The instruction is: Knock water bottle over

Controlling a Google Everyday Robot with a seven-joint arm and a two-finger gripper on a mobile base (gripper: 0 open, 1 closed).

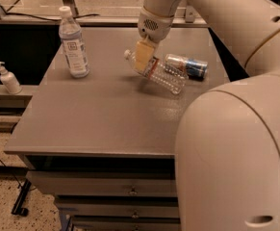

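No lettering can be read anywhere. The tall bluish plastic bottle [73, 44] carries a large white label with a dark square mark, its print illegible. Right of that bottle, the blue and silver can [192, 67] shows no legible brand. The gripper [143, 62] is also right of it, at the small clear ribbed water bottle [169, 79].

End effector [143, 60] at the neck of the tilted water bottle [167, 77], just beside a can [190, 67], on the table [96, 114].
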